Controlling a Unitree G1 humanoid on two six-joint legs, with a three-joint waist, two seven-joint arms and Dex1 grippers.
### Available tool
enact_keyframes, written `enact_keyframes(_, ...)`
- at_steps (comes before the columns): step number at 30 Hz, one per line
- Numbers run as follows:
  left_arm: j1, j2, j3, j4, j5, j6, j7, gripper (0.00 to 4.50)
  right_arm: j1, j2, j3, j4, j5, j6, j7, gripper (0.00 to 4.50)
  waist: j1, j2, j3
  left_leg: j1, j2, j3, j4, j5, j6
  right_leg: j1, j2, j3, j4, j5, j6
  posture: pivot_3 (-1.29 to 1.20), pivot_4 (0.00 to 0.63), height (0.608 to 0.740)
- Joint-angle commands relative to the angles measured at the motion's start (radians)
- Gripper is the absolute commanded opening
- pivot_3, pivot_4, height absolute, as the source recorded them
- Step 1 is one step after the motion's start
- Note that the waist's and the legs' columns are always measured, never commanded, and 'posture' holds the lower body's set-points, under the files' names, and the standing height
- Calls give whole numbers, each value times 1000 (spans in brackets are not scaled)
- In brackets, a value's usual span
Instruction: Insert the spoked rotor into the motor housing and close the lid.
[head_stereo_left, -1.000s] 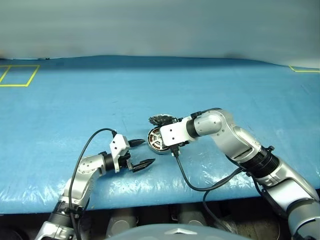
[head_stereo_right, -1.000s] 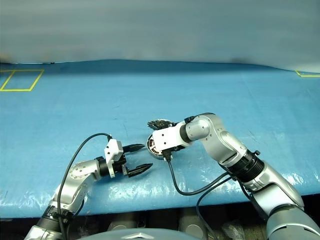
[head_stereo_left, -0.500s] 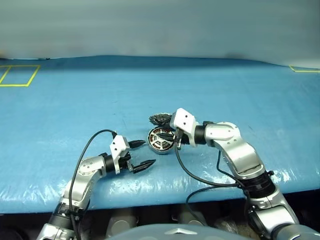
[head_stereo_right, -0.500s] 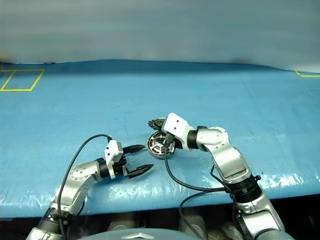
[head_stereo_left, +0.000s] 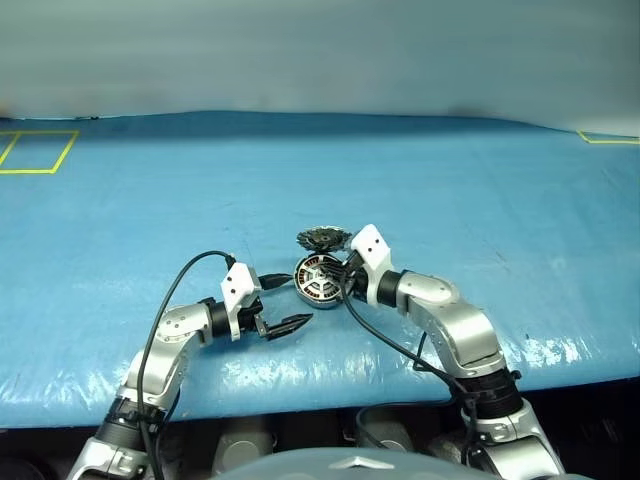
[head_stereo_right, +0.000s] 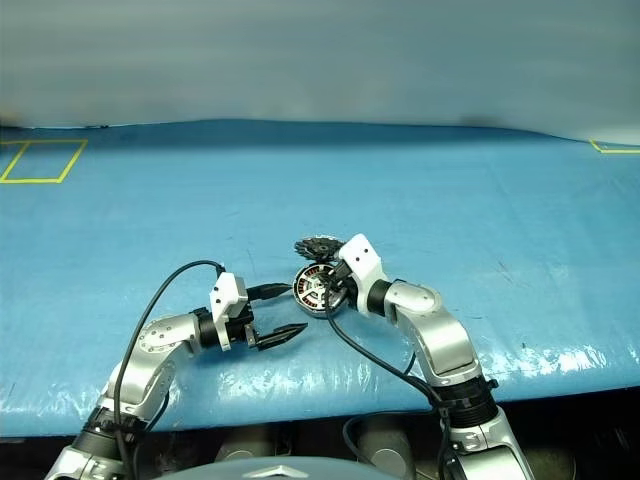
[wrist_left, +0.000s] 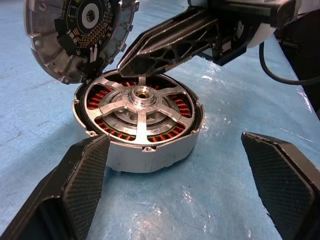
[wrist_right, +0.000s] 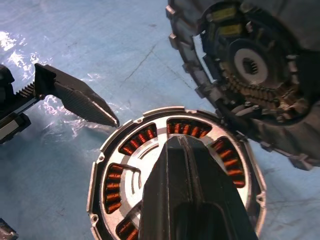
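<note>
rotor (wrist_left: 141, 102): seated inside the housing, silver spokes and hub facing up, copper windings showing between the spokes
housing (wrist_left: 150, 155): round silver cup resting on the blue sheet, well back from the front edge of the table, between the two grippers
lid (wrist_left: 75, 35): swung open, standing tilted up from the far edge of the housing, dark toothed inner face turned toward the rotor
right gripper (wrist_right: 175, 150): fingers pressed together with nothing between them, tip over the rotor close to its hub; contact cannot be told
left gripper (head_stereo_left: 280, 303): fingers spread wide and empty, pointing at the housing from the robot's left, just beside it and not touching
fingers (wrist_left: 82, 175): in the left wrist view the left gripper's two black pads flank the near side of the housing, apart from its wall
sheet (head_stereo_left: 450, 190): blue, glossy, wrinkled, covering the table
marks (head_stereo_left: 35, 150): yellow tape outlines on the sheet at the far left and far right corners, well apart from the housing
</note>
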Motion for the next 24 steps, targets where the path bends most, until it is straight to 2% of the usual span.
enact_keyframes(1, 0, 5, 3, -59, -9, 3, 2, 4500, -11, -14, 40, 36, -25, -30, -20, 18, 0, 0, 0, 0, 0, 0, 0, 0, 0, 0, 0, 0, 0, -1, 1, 0, 150, 740)
enact_keyframes(6, 10, 5, 4, -78, -10, 11, 10, 4500, -4, -20, 43, 114, -27, -52, -37, 18, -1, 0, -1, 2, 0, 0, 0, 0, 0, 2, 0, 0, 0, -1, 2, 0, 150, 740)
enact_keyframes(17, 13, 5, -2, -80, -3, 17, 15, 4500, 11, 48, -101, 95, 170, 66, -55, 18, 1, -1, -3, 2, 1, 0, 0, 0, 0, 1, 0, 0, 0, 0, 0, 0, 150, 740)
enact_keyframes(21, 10, 3, -7, -84, -9, 21, 7, 4500, 18, 28, -62, 110, 147, 52, -65, 18, 0, 0, -3, 2, 1, 0, 0, 0, 0, 1, 0, 0, 0, 0, 0, 0, 150, 740)
enact_keyframes(24, 8, 2, -9, -84, -9, 22, 5, 4500, 21, 63, -108, 101, 206, 55, -68, 18, 0, 0, -3, 2, 1, 0, 0, 0, 0, 1, 0, 0, 0, -1, 2, 0, 150, 740)
